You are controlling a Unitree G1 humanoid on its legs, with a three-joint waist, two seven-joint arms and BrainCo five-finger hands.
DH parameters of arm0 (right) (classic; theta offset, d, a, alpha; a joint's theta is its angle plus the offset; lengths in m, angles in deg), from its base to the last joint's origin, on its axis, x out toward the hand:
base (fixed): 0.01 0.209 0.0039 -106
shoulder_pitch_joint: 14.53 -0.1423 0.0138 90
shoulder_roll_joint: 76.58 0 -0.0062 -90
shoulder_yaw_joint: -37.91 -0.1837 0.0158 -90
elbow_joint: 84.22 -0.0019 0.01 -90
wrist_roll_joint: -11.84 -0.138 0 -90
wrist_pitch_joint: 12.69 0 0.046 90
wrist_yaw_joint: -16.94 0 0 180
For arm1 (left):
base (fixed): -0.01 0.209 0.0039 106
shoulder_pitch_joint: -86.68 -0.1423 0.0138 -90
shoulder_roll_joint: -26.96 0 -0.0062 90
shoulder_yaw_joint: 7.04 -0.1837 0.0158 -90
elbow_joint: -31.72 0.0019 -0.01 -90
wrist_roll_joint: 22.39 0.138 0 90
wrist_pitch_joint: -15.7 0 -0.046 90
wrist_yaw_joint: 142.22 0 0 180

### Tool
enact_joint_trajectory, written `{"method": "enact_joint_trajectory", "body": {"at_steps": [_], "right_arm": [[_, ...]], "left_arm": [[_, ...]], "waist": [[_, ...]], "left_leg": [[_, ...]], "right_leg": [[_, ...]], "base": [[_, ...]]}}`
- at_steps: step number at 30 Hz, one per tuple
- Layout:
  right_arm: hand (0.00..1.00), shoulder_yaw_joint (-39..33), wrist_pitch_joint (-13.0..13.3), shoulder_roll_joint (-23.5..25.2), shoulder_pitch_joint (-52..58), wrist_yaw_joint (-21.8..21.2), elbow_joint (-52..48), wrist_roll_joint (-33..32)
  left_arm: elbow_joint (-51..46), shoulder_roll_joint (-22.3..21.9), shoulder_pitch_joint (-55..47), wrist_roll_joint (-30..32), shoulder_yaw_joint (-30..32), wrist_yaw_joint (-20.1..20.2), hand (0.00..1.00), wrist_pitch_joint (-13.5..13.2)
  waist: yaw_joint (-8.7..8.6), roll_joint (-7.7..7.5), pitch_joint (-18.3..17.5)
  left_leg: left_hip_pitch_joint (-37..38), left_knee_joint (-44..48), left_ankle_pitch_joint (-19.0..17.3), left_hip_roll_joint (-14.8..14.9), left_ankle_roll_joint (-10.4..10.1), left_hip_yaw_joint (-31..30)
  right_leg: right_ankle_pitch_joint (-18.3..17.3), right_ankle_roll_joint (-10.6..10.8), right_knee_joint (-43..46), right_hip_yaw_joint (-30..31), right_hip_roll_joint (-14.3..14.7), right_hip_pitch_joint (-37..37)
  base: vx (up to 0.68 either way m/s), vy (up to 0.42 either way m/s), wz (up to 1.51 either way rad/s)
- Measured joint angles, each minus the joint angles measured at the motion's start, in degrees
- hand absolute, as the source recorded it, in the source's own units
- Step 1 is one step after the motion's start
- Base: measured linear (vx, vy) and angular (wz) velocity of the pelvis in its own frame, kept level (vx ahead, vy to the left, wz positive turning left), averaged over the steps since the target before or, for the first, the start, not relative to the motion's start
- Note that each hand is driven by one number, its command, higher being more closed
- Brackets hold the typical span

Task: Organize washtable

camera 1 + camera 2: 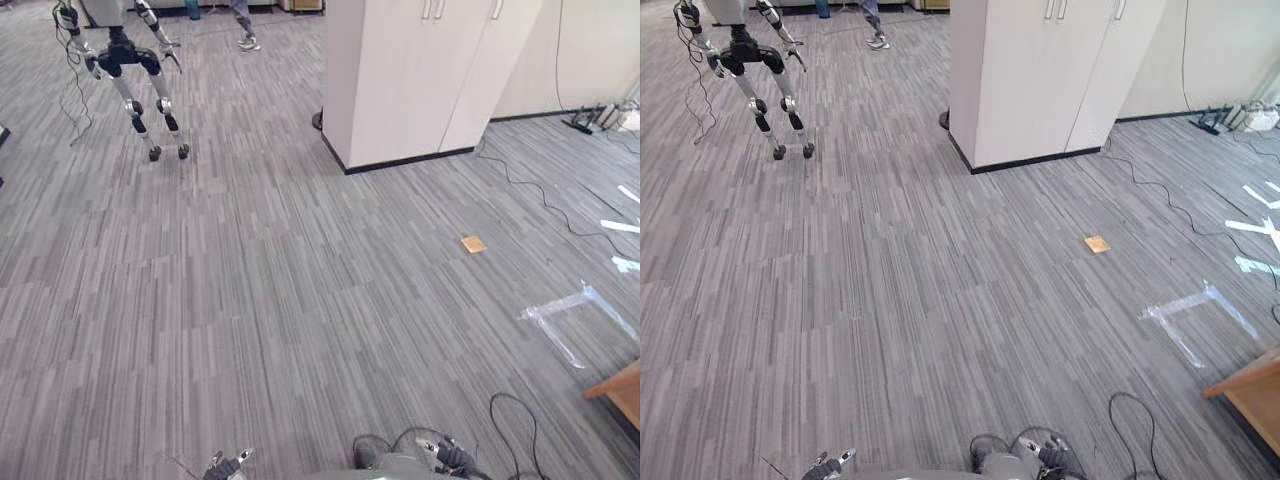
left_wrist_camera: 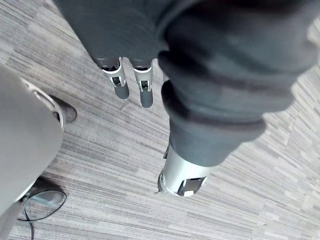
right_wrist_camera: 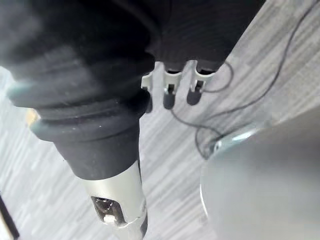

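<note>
My left hand (image 2: 145,92) hangs at my side over grey striped carpet, fingers relaxed and straight, with nothing in it; its fingertips also peek in at the bottom of the left eye view (image 1: 226,465). In the same way my right hand (image 3: 169,96) hangs open and empty above the carpet. A corner of a wooden table (image 1: 620,385) juts in at the right edge, the rest out of frame.
A white cabinet (image 1: 420,70) stands ahead on the right, with cables (image 1: 540,190) trailing past it. Another robot (image 1: 130,70) hangs at the back left, and a person's feet (image 1: 245,35) show beyond. A small tan square (image 1: 473,243) and white tape marks (image 1: 570,305) lie on the floor.
</note>
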Motion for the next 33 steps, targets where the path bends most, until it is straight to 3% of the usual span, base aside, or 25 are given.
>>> {"method": "enact_joint_trajectory", "body": {"at_steps": [2, 3, 4, 5, 6, 7, 13, 20, 23, 26, 27, 28, 30, 33], "right_arm": [[0.00, 0.47, -0.07, 0.20, 0.13, -0.01, 0.67, 0.06], [0.00, -0.54, -0.23, 0.06, -0.27, -0.02, 0.74, -0.18], [0.00, -1.34, -0.29, -0.55, -0.29, 0.00, 0.74, -0.09], [0.00, -1.44, -0.30, -0.63, -0.25, 0.01, 0.80, -0.06], [0.00, -1.45, -0.35, -0.65, -0.16, 0.23, 1.33, -0.07], [0.00, 0.48, -0.32, 1.32, 0.48, -0.34, 1.71, 0.56], [0.00, 0.46, -0.32, 1.30, 0.48, -0.32, 1.71, 0.57], [0.00, -1.43, -0.37, 1.06, 0.49, -0.02, 1.70, 1.10], [0.00, -3.22, -0.46, 0.09, -0.16, 1.01, 1.64, 1.88], [0.00, -6.63, -0.93, -0.24, -0.36, 1.10, -0.07, 2.06], [0.00, -7.13, -0.95, 0.45, -0.08, 1.09, -1.18, 2.03], [0.00, -7.06, -0.94, 0.81, 0.03, 0.93, -2.06, 1.94], [0.00, -7.12, -0.59, 1.29, 0.02, 0.93, -3.59, 1.76], [0.00, -8.48, 0.11, 1.53, 0.03, 0.96, -3.46, 1.03]], "left_arm": [[-0.07, -0.43, -0.29, -0.02, 2.01, 0.00, 0.00, -0.41], [0.54, -1.00, -0.31, -0.03, 3.05, -0.21, 0.00, -0.70], [1.43, -2.03, -0.25, -0.03, 3.02, -0.17, 0.00, -0.65], [1.46, -2.23, -0.26, -0.03, 3.02, -0.16, 0.00, -0.70], [1.56, -2.13, -0.45, -0.05, 3.24, -0.13, 0.00, -0.82], [1.93, 0.39, -0.30, -0.13, 2.46, -0.11, 0.00, -0.35], [1.92, 0.39, -0.29, 0.35, 2.39, -0.06, 0.00, -0.35], [0.67, 0.83, 0.09, 8.91, 1.16, 1.26, 0.00, -0.50], [-1.07, 1.31, 0.72, 14.03, -0.44, 2.14, 0.00, -0.50], [-1.88, 1.39, 1.76, 17.12, -0.43, 2.47, 0.00, -0.40], [-1.81, 1.76, 1.73, 17.94, -0.50, 2.48, 0.00, -0.23], [-1.62, 2.64, 1.54, 18.87, -1.42, 2.44, 0.00, 0.09], [-1.03, 3.61, 1.45, 19.27, -1.99, 2.45, 0.00, 1.13], [-0.56, 3.96, 1.71, 19.82, -1.57, 2.47, 0.00, 1.07]], "waist": [[1.02, -1.25, -0.18], [0.76, 0.03, 0.14], [0.65, 1.46, 0.25], [0.75, 1.61, 0.30], [0.78, 1.49, -0.06], [0.89, -2.75, -1.10], [0.91, -2.72, -1.08], [2.10, -2.25, -0.61], [2.37, -2.29, 0.18], [2.91, -1.49, 2.72], [2.88, -2.08, 3.32], [2.68, -1.71, 4.40], [2.25, -2.05, 5.08], [2.35, -2.14, 5.33]], "left_leg": [[-2.66, 4.26, -0.24, 0.30, -0.75, -0.58], [-2.39, -0.35, -0.09, 0.36, -1.07, -1.65], [-2.40, -6.78, 2.56, 1.00, -2.00, -3.19], [-2.39, -6.92, 4.15, 1.03, -1.77, -3.43], [-1.25, -7.02, 4.88, 0.95, -1.65, -3.62], [-1.28, -8.90, 5.82, -2.43, 0.15, -6.39], [-1.41, -8.79, 5.82, -2.46, 0.15, -6.59], [-3.60, -8.26, 6.04, -3.11, 0.46, -8.42], [-8.53, -3.95, 4.39, -3.94, 1.52, -9.76], [-10.95, 2.12, -0.25, -4.62, 3.02, -9.66], [-10.53, 4.19, -2.24, -5.26, 3.70, -9.53], [-9.73, 5.20, -3.90, -5.46, 4.73, -9.41], [-6.64, 5.48, -5.54, -4.51, 5.72, -9.46], [-3.85, 4.19, -7.67, -2.48, 4.84, -10.62]], "right_leg": [[0.52, -0.24, -4.42, 1.41, -1.99, 3.06], [0.58, -0.16, -6.88, 0.87, -2.24, 5.30], [0.55, -0.12, -9.01, 0.07, -1.87, 7.52], [0.50, -0.03, -9.35, -0.10, -1.83, 7.89], [0.57, 0.27, -10.74, -0.55, -2.19, 9.55], [1.68, 3.66, -15.74, -3.86, -5.29, 11.56], [1.68, 3.66, -15.74, -4.07, -5.34, 11.58], [1.63, 3.73, -15.47, -5.94, -6.05, 10.43], [-1.22, 4.79, -11.07, -7.00, -7.30, 6.06], [-7.35, 5.82, -0.86, -6.93, -8.55, 1.79], [-9.73, 7.06, 5.28, -6.56, -9.71, 0.33], [-10.70, 7.71, 15.41, -6.59, -10.47, -3.28], [-12.53, 6.12, 25.72, -6.88, -9.54, -9.59], [-12.30, 5.34, 19.56, -8.56, -6.64, -14.02]], "base": [[0.30, -0.028, -0.08], [0.27, -0.036, 0.03], [0.27, 0.006, 0.09], [0.25, 0.049, 0.03], [0.15, 0.030, 0.00], [0.10, 0.015, 0.00], [0.00, 0.000, 0.01], [-0.03, -0.003, 0.13], [-0.03, 0.056, 0.27], [0.00, 0.078, 0.08], [0.07, 0.073, -0.16], [0.10, 0.078, -0.17], [0.24, 0.039, -0.12], [0.35, -0.010, 0.07]]}}
